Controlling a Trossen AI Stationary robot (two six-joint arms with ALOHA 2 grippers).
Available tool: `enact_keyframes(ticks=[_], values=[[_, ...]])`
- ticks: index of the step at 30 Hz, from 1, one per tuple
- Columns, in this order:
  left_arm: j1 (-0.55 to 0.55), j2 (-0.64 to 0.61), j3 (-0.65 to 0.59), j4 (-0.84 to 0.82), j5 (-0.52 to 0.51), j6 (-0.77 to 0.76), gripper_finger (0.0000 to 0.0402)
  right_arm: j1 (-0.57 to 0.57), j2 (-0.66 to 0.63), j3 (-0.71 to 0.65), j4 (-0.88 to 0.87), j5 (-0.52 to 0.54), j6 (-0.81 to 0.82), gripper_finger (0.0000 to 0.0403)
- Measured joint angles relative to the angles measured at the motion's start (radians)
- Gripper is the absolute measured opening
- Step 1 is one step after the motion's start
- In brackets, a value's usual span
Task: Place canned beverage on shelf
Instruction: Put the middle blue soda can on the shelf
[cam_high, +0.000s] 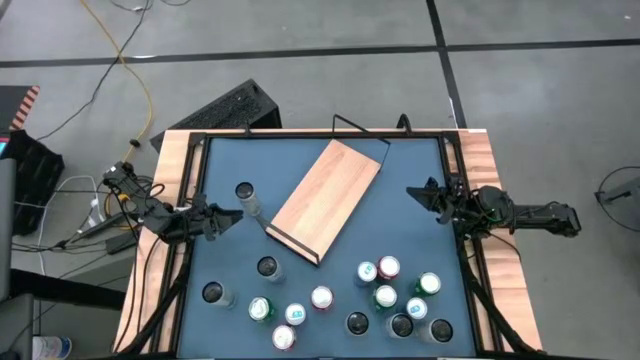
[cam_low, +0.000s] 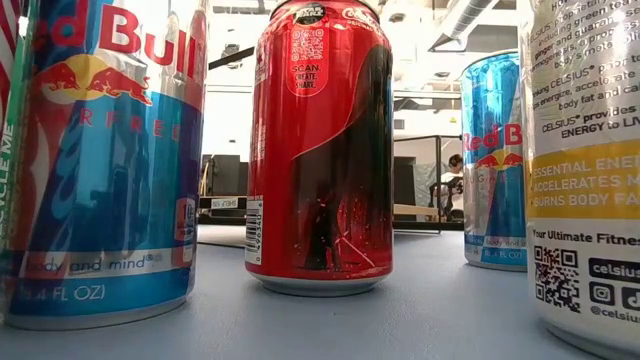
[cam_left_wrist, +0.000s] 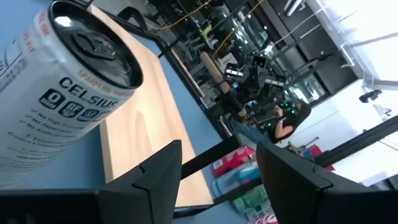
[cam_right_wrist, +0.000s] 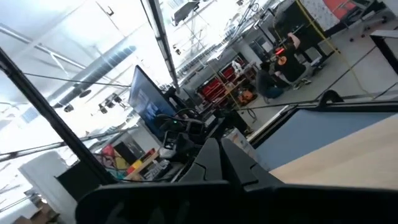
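The shelf (cam_high: 325, 200), a light-wood board with a dark lip at its near-left end (cam_high: 292, 245), lies flat and slantwise on the blue tabletop. It also shows in the left wrist view (cam_left_wrist: 143, 118). A white Celsius can (cam_high: 246, 196) stands upright just left of the board and shows large in the left wrist view (cam_left_wrist: 56, 87). My left gripper (cam_high: 235, 215) is open and empty (cam_left_wrist: 217, 168), just near-left of that can. My right gripper (cam_high: 415, 191) is shut and empty (cam_right_wrist: 221, 155) near the table's right edge, right of the board.
Several more cans stand upright on the near half of the table (cam_high: 385, 295), with two singles at the near left (cam_high: 267, 267) (cam_high: 213, 294). The low view shows some of them close up, among them a red can (cam_low: 320, 150). A thin black wire (cam_high: 360, 125) frame stands up at the shelf's far end.
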Motion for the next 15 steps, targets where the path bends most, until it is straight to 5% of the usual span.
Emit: enact_keyframes(ticks=[4,8,15], values=[[0.000,0.000,0.000,0.025,-0.064,-0.029,0.0194,0.000,0.000,0.000,-0.007,0.002,0.023,0.0001],[0.000,0.000,0.012,0.085,-0.063,-0.042,0.0194,0.009,0.001,0.021,-0.024,-0.114,-0.006,0.0001],[0.000,0.001,0.106,0.301,-0.045,0.125,0.0194,0.025,0.009,0.162,-0.150,-0.150,-0.106,0.0001]])
